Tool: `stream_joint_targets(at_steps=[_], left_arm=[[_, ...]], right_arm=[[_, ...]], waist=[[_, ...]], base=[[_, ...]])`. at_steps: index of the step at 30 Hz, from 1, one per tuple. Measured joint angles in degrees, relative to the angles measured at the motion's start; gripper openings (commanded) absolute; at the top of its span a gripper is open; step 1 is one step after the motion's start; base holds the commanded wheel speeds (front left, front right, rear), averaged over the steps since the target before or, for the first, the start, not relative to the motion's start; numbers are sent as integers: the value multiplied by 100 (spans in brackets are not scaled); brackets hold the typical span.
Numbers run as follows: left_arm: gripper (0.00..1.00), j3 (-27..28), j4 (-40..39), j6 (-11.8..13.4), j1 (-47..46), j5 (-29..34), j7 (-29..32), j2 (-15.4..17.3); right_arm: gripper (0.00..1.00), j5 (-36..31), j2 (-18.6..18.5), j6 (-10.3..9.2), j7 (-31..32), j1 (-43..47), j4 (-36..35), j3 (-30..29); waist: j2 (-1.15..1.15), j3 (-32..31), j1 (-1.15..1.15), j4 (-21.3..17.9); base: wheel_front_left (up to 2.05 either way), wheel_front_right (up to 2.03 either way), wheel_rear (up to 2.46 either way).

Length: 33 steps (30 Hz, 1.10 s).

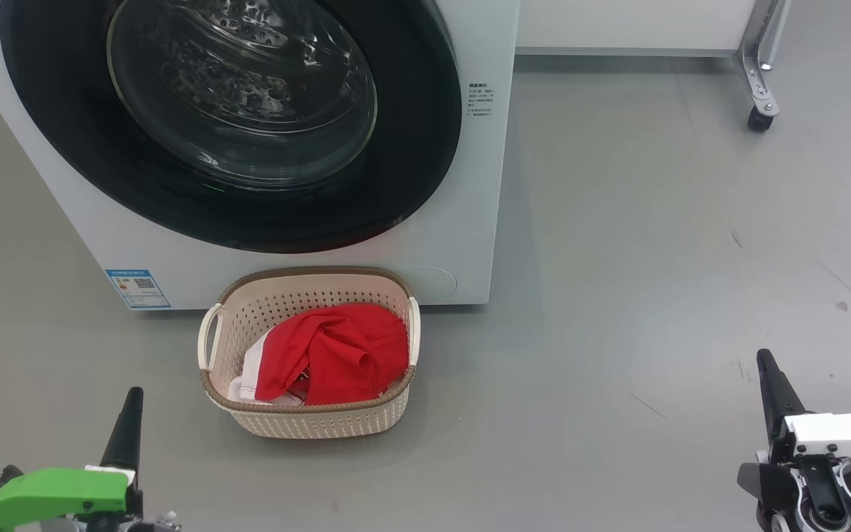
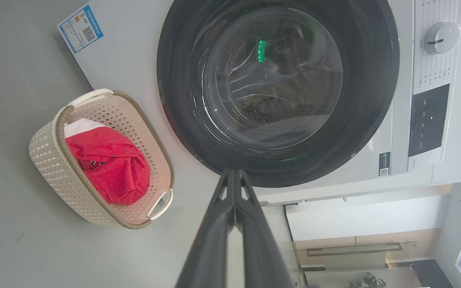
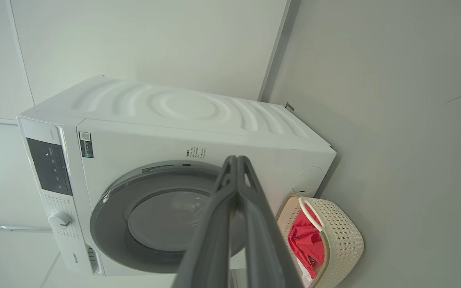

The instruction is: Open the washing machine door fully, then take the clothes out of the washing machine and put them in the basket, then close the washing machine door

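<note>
Grey floor (image 1: 617, 222); basket (image 1: 307, 421) holding red clothes (image 1: 337, 355) just before washer (image 1: 477, 222), door (image 1: 411, 148) shut. Both jaws clenched, empty. Likely risk: door unlatched (latch unseen), swinging open against basket

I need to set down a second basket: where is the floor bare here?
Bare: the wide floor right of the washing machine and the basket, up to the right gripper; also between the basket and the left gripper. Crowded: the gap between basket and machine.
</note>
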Motion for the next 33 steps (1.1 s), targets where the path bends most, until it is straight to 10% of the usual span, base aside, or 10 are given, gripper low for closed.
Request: stream_joint_targets(at_steps=[33], left_arm=[[0,124,99,0,-140,-645,189,-29]], right_arm=[[0,764,-29,103,169,-187,209,-65]], waist=[[0,-11,1,-11]], base=[[0,0,0]])
